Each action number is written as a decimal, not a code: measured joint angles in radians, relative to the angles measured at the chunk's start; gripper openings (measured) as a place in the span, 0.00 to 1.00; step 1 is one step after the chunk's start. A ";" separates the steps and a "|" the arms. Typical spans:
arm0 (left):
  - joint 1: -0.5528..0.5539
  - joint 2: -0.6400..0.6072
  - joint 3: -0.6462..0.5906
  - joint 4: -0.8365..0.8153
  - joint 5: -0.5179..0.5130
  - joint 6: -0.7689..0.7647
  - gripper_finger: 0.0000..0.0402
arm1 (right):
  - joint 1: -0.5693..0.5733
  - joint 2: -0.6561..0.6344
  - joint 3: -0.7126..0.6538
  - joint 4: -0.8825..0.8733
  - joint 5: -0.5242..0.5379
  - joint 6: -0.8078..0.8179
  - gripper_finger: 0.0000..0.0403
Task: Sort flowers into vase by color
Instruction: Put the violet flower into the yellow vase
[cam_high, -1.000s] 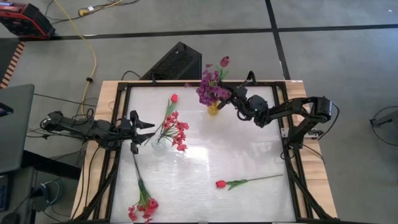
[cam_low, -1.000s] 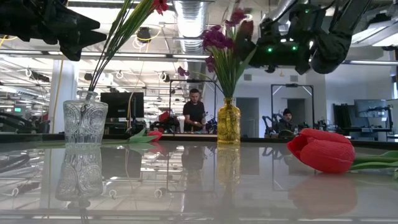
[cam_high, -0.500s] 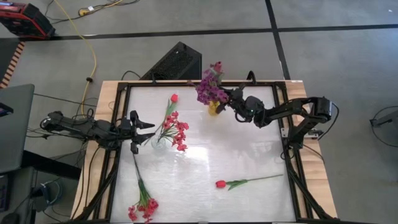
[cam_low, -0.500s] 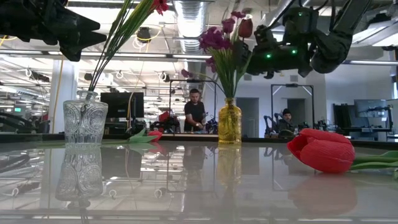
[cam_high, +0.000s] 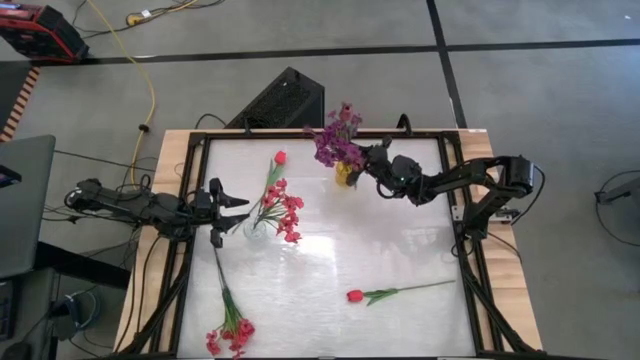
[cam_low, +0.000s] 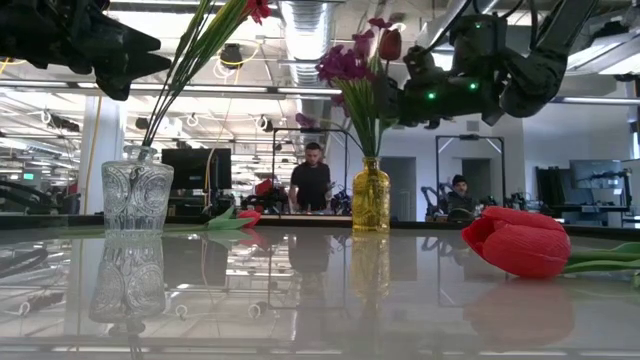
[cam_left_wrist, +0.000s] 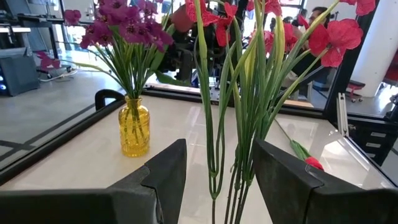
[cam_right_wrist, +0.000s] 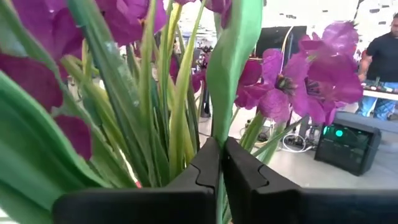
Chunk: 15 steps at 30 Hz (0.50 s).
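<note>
A yellow vase (cam_high: 344, 176) (cam_low: 370, 195) near the far edge holds purple clusters (cam_high: 333, 147) (cam_left_wrist: 127, 28). My right gripper (cam_high: 372, 163) (cam_low: 398, 92) (cam_right_wrist: 221, 163) is beside it on the right, shut on a dark maroon tulip (cam_low: 390, 43). A clear glass vase (cam_high: 254, 229) (cam_low: 137, 195) holds pink-red clusters (cam_high: 287, 212). My left gripper (cam_high: 240, 208) (cam_left_wrist: 217, 180) is open just left of those stems (cam_left_wrist: 239, 118), which show beyond its gap. Two red tulips (cam_high: 355, 296) (cam_low: 515, 242) and a pink-red cluster (cam_high: 229, 336) lie flat on the table. My right gripper pinches the maroon tulip's green stem (cam_right_wrist: 222, 134) between its two fingers, some way below the head. The fingers come level from the table's right side and lie across the stem. The tulip stands nearly upright, its stem running down among the purple stems toward the yellow vase's mouth.
A table frame rail (cam_high: 455, 215) runs down the right side by the right arm's base. White tabletop (cam_high: 340, 250) lies between the two vases and the nearer loose red tulip. People stand in the room behind the table (cam_low: 312, 180).
My right gripper has moved down beside the yellow vase, carrying the maroon tulip. The tulip's head has swung from the bunch's right side to above the purple clusters and now stands more upright. The left arm has stayed still.
</note>
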 joint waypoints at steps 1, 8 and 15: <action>0.000 0.000 0.000 0.000 0.000 0.000 0.43 | 0.002 -0.001 0.000 0.000 0.000 -0.010 0.11; 0.000 0.000 0.000 -0.001 0.000 0.000 0.43 | 0.002 -0.069 0.000 -0.063 0.001 -0.025 0.19; 0.000 0.000 0.000 -0.001 0.000 0.005 0.43 | -0.020 -0.245 0.000 -0.347 0.000 -0.007 0.32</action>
